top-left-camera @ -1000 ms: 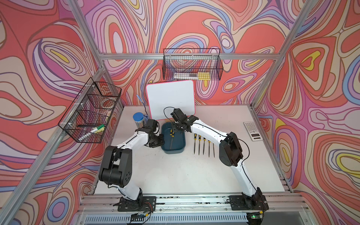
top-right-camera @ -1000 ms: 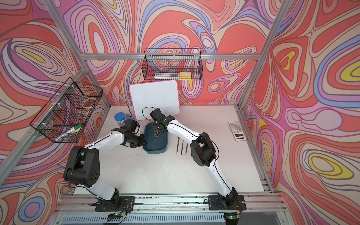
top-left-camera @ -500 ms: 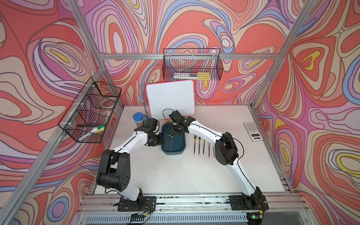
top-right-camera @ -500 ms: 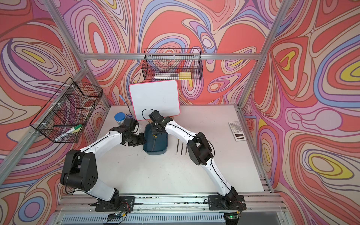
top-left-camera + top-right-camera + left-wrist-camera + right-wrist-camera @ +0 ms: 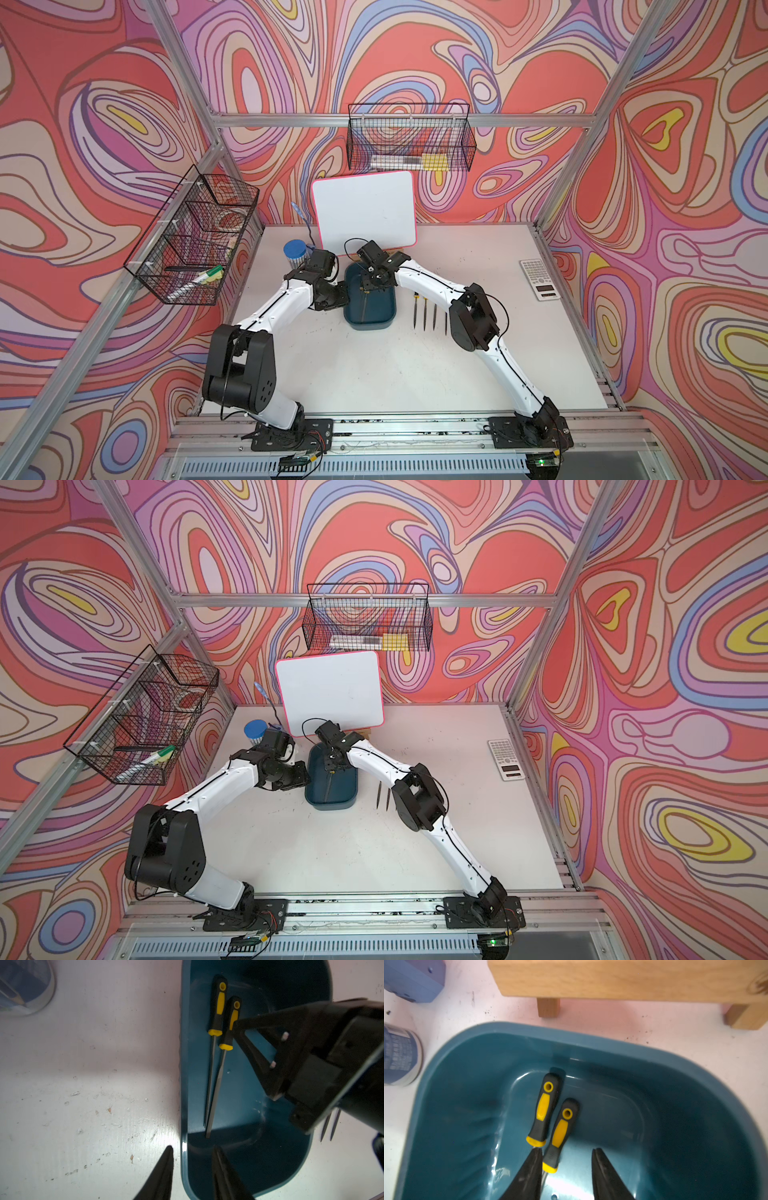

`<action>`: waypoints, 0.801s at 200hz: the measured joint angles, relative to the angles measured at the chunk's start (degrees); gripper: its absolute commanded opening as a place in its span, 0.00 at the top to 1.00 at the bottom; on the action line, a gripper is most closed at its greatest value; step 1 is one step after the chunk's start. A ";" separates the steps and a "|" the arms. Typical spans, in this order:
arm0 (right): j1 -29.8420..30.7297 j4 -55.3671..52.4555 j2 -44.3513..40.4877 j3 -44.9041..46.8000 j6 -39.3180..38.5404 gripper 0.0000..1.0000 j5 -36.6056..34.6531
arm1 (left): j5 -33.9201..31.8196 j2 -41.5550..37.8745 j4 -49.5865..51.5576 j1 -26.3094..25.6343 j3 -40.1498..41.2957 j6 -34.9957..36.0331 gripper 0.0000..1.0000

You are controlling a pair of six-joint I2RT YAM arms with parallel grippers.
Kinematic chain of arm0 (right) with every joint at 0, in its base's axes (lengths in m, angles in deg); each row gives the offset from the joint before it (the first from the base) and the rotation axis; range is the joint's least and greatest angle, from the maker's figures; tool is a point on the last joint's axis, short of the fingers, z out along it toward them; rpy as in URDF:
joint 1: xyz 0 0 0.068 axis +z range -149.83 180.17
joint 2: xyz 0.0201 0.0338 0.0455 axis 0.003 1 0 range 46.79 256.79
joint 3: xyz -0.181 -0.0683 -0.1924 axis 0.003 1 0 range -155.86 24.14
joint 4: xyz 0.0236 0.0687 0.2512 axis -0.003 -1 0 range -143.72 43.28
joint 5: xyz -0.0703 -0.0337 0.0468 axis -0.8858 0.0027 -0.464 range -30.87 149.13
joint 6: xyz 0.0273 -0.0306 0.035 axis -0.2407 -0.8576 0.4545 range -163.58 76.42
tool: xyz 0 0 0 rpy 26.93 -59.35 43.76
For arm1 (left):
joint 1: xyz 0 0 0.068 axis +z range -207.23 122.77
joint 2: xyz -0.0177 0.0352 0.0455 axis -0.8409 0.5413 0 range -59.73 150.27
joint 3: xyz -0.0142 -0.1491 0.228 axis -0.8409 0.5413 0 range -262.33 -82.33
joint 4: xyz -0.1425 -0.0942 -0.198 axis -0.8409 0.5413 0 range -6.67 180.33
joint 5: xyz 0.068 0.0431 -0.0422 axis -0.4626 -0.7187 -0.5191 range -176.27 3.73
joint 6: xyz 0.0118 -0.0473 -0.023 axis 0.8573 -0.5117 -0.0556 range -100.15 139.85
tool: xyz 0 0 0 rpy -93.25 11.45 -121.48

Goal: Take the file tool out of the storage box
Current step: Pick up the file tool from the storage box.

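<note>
Grasp step: the right gripper (image 5: 566, 1150), jaws parted, straddles the file tool (image 5: 560, 1130) handle. Next it must close. The left gripper (image 5: 193, 1147) gapes astride the storage box (image 5: 184, 1084) rim.

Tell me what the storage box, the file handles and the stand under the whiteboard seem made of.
Storage box: glossy moulded plastic, teal, with bright highlights on its walls. File handles: black, matte, probably rubbery plastic with yellow inserts; exact material unclear. Stand: pale unfinished-looking wood, grain and a knot visible.
</note>
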 measured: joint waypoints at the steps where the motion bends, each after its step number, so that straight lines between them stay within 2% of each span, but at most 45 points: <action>1: 0.00 0.00 0.07 0.00 0.00 0.59 0.00 | 0.00 0.00 0.02 0.00 0.00 0.00 0.64; 160: 0.04 0.13 3.04 -2.14 0.37 0.62 0.42 | -0.02 -0.04 0.04 0.00 0.09 0.00 0.64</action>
